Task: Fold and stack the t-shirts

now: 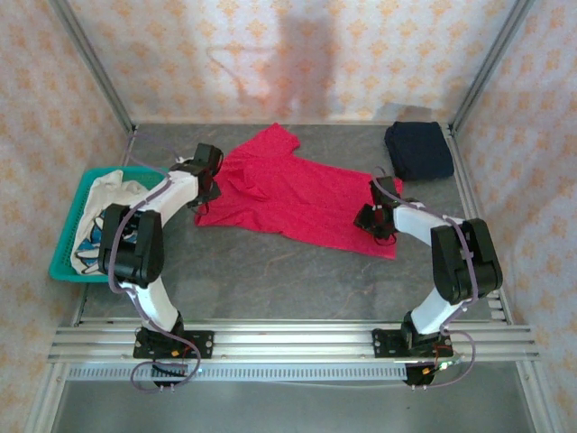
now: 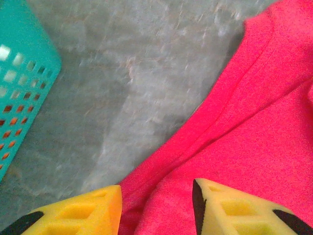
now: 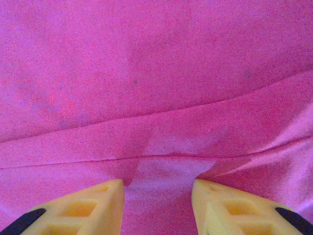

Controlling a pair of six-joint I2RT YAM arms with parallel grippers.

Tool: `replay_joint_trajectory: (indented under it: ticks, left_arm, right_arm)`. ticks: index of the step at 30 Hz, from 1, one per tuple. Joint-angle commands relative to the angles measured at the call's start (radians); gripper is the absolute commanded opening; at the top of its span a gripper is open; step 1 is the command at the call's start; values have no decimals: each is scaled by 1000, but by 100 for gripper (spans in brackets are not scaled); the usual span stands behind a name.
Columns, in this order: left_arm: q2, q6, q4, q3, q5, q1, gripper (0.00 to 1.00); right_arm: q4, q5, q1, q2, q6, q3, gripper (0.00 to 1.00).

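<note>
A bright red t-shirt [image 1: 297, 194] lies spread across the middle of the table. My left gripper [image 1: 207, 185] hovers at its left edge. In the left wrist view the left gripper [image 2: 156, 210] is open, with a hem of the red t-shirt [image 2: 244, 122] running between the yellow fingers [image 2: 83, 210]. My right gripper [image 1: 371, 221] is over the shirt's right part. It [image 3: 157, 208] stands part shut at a seam fold of the red cloth [image 3: 156, 73]. A dark navy folded t-shirt [image 1: 419, 149] lies at the back right. A white printed t-shirt [image 1: 104, 194] sits in the basket.
A teal plastic basket [image 1: 68, 236] stands at the left edge of the table, and its corner [image 2: 24, 88] is close to my left gripper. Grey table [image 1: 270, 280] lies bare in front of the red shirt. Patterned walls and metal posts enclose the table.
</note>
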Motion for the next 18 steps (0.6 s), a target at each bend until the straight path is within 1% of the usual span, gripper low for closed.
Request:
replay_joint_trajectory:
  ticks: [1, 3, 8, 12, 13, 18]
  left_arm:
    - [-36, 67, -90, -54, 47, 10, 43]
    - [-26, 79, -93, -59, 73, 13, 43]
    - [17, 90, -86, -54, 94, 19, 39]
    - [57, 90, -78, -39, 120, 21, 27]
    - [66, 87, -81, -36, 120, 20, 26]
    - [84, 84, -84, -29, 116, 23, 25]
  right_arm:
    - [-49, 16, -13, 10, -21, -14, 42]
    - [-53, 16, -14, 12, -26, -8, 42]
    - [-59, 17, -14, 9, -26, -4, 42]
    - [-59, 17, -14, 3, -23, -7, 42]
    - [-60, 19, -14, 3, -22, -8, 42]
    - [-62, 23, -14, -2, -23, -12, 42]
